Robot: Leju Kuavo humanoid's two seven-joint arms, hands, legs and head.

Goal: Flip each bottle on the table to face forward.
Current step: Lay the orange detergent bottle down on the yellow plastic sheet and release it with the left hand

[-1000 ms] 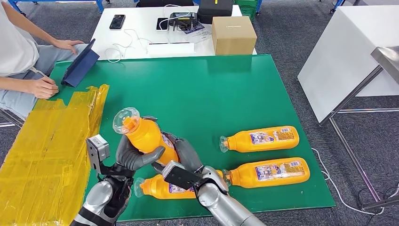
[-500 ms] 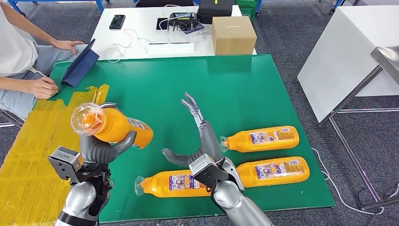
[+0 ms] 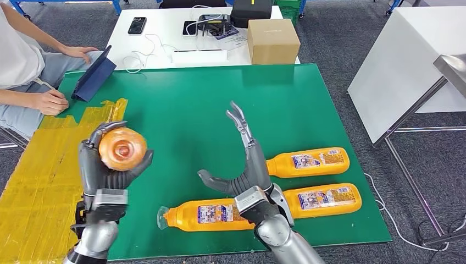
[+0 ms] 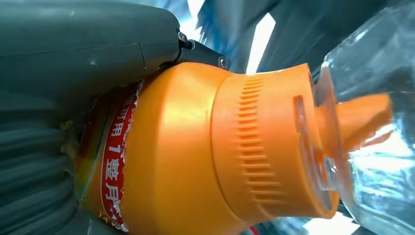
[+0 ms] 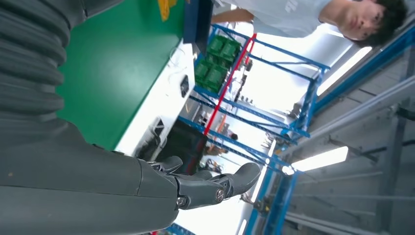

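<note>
Green table (image 3: 220, 99) with yellow tape (image 3: 38, 181) along its left side; a person (image 3: 22, 66) sits at the far left. The left hand (image 3: 107, 165) grips an orange bottle (image 3: 122, 148) raised above the table's left part, its end toward the camera. The right hand (image 3: 247, 165) is empty, fingers spread, above three bottles (image 3: 308, 161) (image 3: 321, 199) (image 3: 206, 213) lying on their sides near right.
</note>
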